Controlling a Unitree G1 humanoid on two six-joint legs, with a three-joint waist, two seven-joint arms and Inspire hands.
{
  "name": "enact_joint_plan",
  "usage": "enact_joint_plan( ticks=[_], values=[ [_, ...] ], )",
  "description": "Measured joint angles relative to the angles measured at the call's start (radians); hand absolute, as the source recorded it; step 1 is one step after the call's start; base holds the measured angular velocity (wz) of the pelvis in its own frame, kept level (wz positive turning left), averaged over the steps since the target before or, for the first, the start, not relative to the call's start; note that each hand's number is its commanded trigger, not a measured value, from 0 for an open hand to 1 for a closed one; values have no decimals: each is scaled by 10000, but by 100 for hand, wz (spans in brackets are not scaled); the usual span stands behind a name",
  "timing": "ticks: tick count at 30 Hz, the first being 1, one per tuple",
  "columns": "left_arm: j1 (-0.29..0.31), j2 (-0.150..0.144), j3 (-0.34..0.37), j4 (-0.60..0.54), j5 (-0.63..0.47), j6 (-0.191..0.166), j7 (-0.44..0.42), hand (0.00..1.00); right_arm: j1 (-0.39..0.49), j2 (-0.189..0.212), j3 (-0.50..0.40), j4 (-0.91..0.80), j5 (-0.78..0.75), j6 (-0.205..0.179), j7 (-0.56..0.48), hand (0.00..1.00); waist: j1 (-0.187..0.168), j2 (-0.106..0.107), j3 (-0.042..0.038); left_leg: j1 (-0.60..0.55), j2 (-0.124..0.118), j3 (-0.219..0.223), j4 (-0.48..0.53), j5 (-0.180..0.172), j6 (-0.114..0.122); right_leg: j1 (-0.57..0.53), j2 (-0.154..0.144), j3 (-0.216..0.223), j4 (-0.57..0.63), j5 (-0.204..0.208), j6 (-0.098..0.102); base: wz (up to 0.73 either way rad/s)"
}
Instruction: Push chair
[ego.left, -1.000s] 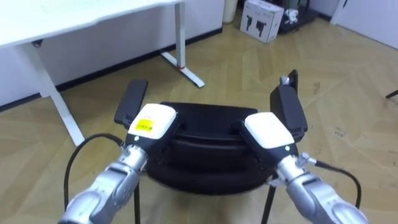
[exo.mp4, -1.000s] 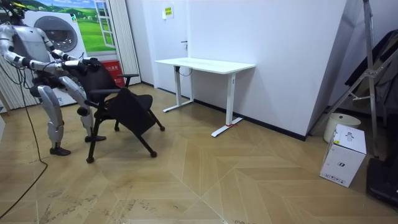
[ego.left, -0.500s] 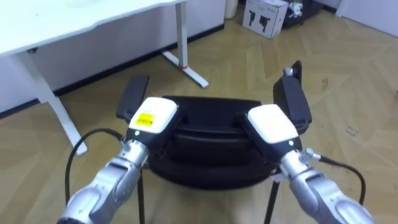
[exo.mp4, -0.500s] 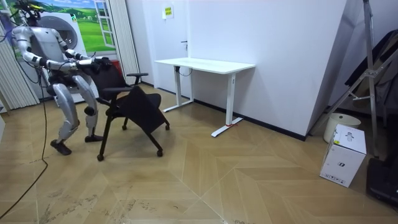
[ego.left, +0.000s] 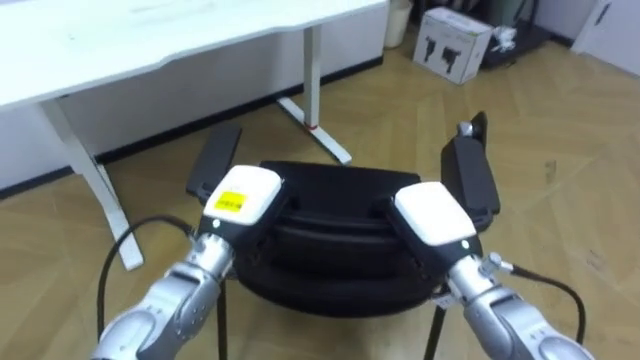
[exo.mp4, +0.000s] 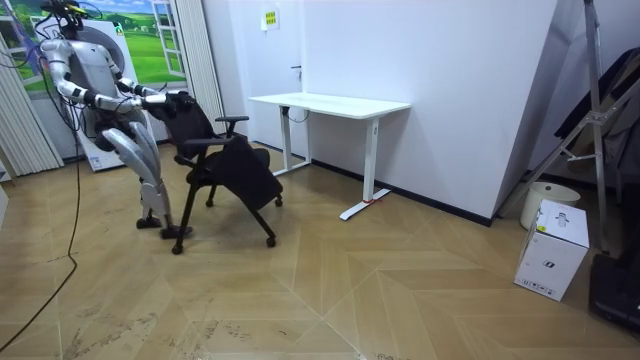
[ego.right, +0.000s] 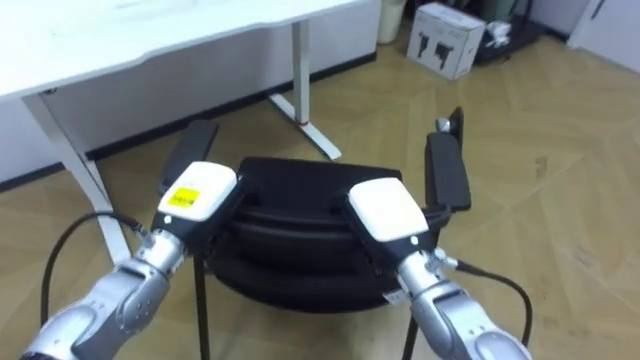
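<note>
Your chair (ego.left: 340, 235) stands on the wood floor just ahead of you, facing the desk (ego.left: 150, 40), with its backrest top under both hands. Your left hand (ego.left: 240, 195) and right hand (ego.left: 432, 212) sit on that top edge, one near each armrest. Their fingers are hidden over the backrest, so I cannot tell their hold. The chair is probably stiff and fairly light. It may tip or veer, so push evenly at both corners.
</note>
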Motion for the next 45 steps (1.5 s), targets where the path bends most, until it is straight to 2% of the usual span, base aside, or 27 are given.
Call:
enact_joint_plan(
  ticks=[1, 3, 4, 5, 7, 9, 10, 12, 16, 19, 22, 23, 25, 27, 28, 30, 32, 34, 35, 36, 37, 38, 39, 41, 43, 44, 45],
  values=[
    [8, -12, 0, -4, 0, 35, -3, 100, -31, 14, -1, 20, 0, 0, 55, 100, 14, 61, -22, 88, 139, -54, 27, -110, -99, 90, 135, -60, 22, -64, -101, 29],
    [36, -3, 74, -88, 0, 97, -5, 100, -180, 83, -57, 29, -10, 1, 269, 100, 119, 174, -88, 189, 560, -29, 588, -379, -416, 256, 530, -287, 413, -452, -682, 20],
    [29, -3, 117, -104, 0, 102, -7, 100, -236, 114, -66, 41, -2, 6, 327, 100, 155, 124, -58, 127, 605, 124, 989, -353, -452, 306, 550, -277, 586, -583, -811, 26],
    [12, -4, 130, -97, -1, 114, -68, 100, -238, 147, -75, 79, 12, 7, 394, 100, 156, 29, 13, -137, 813, 355, 2129, -111, -700, 544, 641, -288, 798, -883, -944, 31],
    [84, 3, 128, -103, -9, 98, -135, 100, -146, 160, -73, 85, 60, -47, 409, 100, 281, -54, 59, -775, 1164, 438, 3999, 760, -1016, 915, 695, -451, 1040, -1301, -1107, 28],
    [125, 10, 136, -88, -13, 67, -130, 100, -129, 154, -73, 111, 57, -94, 424, 100, 392, -94, 62, -1435, 1677, 901, 5607, 2141, -1059, 1281, 760, -621, 1251, -1765, -1262, 22],
    [125, -2, 141, -89, -13, 66, -130, 100, -130, 153, -75, 110, 58, -93, 422, 100, 436, -118, 58, -1568, 1807, 1013, 5820, 2374, -1038, 1366, 765, -671, 1244, -1837, -1274, 24],
    [104, 5, 156, -159, -11, 73, -75, 100, -142, 151, -86, 91, 77, -86, 371, 100, 524, -282, 114, -2240, 2122, 1106, 5991, 2349, -1017, 1643, 733, -919, 1120, -2050, -1395, 28],
    [108, -51, 117, -131, -21, 137, 23, 100, -127, 132, -86, 110, 73, -80, 284, 100, 421, -549, 116, -3171, 2044, 1297, 4466, 2347, -1017, 2151, 481, -1423, 596, -2161, -1542, 40],
    [100, -67, 104, -222, -3, 192, 147, 100, -129, 76, -80, 42, 51, -72, 103, 100, 421, -651, 82, -3680, 1748, 1688, 1981, 2376, -1054, 2392, 451, -1626, 78, -2183, -1514, 28],
    [125, -104, 104, -344, -3, 294, 214, 100, -137, 27, -105, -89, -71, -21, 53, 100, 431, -687, 47, -3877, 1239, 2039, -455, 2848, -1122, 2594, 441, -1840, -216, -2222, -1576, 16],
    [190, -105, 107, -462, -4, 343, 213, 100, -128, 4, -106, -160, -79, 6, 50, 100, 442, -695, 46, -3867, 1071, 2281, -1134, 3139, -1083, 2698, 453, -1912, -296, -2330, -1486, 7],
    [292, -93, 130, -711, -4, 428, 188, 100, -110, -57, -107, -346, -67, 54, 103, 100, 560, -619, -25, -3861, 852, 2630, -1763, 3592, -895, 2765, 453, -1926, -327, -2587, -1003, -2],
    [446, -20, 167, -991, 8, 467, 149, 100, -17, -74, -107, -493, -25, 54, 105, 100, 724, -754, -33, -3580, 353, 2884, -2382, 4135, -438, 2995, 384, -1884, -313, -2966, -283, 0],
    [450, -9, 163, -993, 10, 459, 146, 100, 10, -71, -105, -502, -1, 54, 111, 100, 797, -833, -36, -3445, 238, 2994, -2545, 4256, -264, 3072, 346, -1843, -310, -3056, -117, 0],
    [454, 14, 162, -996, 10, 451, 115, 100, 14, -54, -98, -493, 57, 54, 185, 100, 941, -969, -59, -3024, -311, 3323, -2931, 4522, 188, 3457, 220, -1813, -247, -3337, 407, 2],
    [457, 12, 160, -992, 10, 454, 57, 100, 14, -44, -99, -449, 82, 44, 192, 100, 1235, -1104, -108, -2831, -615, 3296, -2848, 4553, 466, 3553, 56, -1748, 170, -3470, 842, -18],
    [421, 39, 159, -986, 9, 484, -1, 100, -73, -12, -82, -379, 168, 43, 308, 100, 1468, -1196, -106, -2621, -772, 3193, -2644, 4600, 694, 3273, -115, -1366, 1598, -3321, 1256, -4],
    [374, 75, 160, -989, 10, 497, -77, 100, -80, 57, -84, -336, 233, 53, 350, 100, 1457, -1300, -108, -2602, -835, 3014, -2179, 4208, 752, 2776, -274, -966, 3055, -2956, 1363, 36],
    [307, 61, 159, -948, 7, 546, -183, 100, -119, 71, -86, -286, 237, 54, 377, 100, 1415, -1254, -122, -2559, -683, 2633, -1662, 3797, 719, 2104, -271, -442, 4709, -2311, 1209, 41],
    [306, 43, 162, -917, 3, 576, -191, 100, -177, 89, -87, -239, 232, 46, 414, 100, 1414, -1224, -100, -2466, -669, 2546, -1535, 3618, 703, 1802, -489, -362, 5453, -2243, 917, 26],
    [351, -102, 163, -845, -2, 695, -199, 100, -208, 97, -87, -140, 206, 28, 450, 100, 1471, -1103, -23, -2213, -663, 2414, -1412, 3359, 631, 1385, -1278, -251, 6410, -2520, 608, 31],
    [374, -176, 161, -789, -2, 734, -189, 100, -209, 95, -87, -17, 160, -44, 398, 100, 1378, -953, 33, -2047, -630, 2082, -1355, 3218, 507, 1186, -2026, -208, 6366, -2616, 694, 40],
    [305, -81, 154, -809, -4, 671, -179, 100, -292, 124, -86, 115, 168, -192, 348, 100, 1356, -959, 67, -2014, -489, 1675, -1175, 3024, 250, 887, -2719, 56, 5011, -2613, 889, 55],
    [268, 115, 250, -862, -8, 554, -147, 100, -420, 361, -85, 198, 108, -184, 318, 100, 1430, -1014, 124, -2101, -188, 1338, -686, 2657, -115, 748, -2740, 92, 2489, -2305, 1028, 44],
    [313, 167, 415, -868, 18, 470, -166, 100, -492, 455, -87, 259, 32, -182, 306, 100, 1447, -974, 160, -2338, 12, 1030, -99, 2348, -391, 894, -2411, 66, 1758, -1830, 1067, 23],
    [340, 65, 425, -834, 122, 473, -186, 100, -504, 429, -87, 366, 54, -185, 274, 100, 1643, -811, -4, -2319, 426, 1006, -8, 2226, -352, 1196, -2059, -416, 1158, -1779, 855, 17]
  ],
)
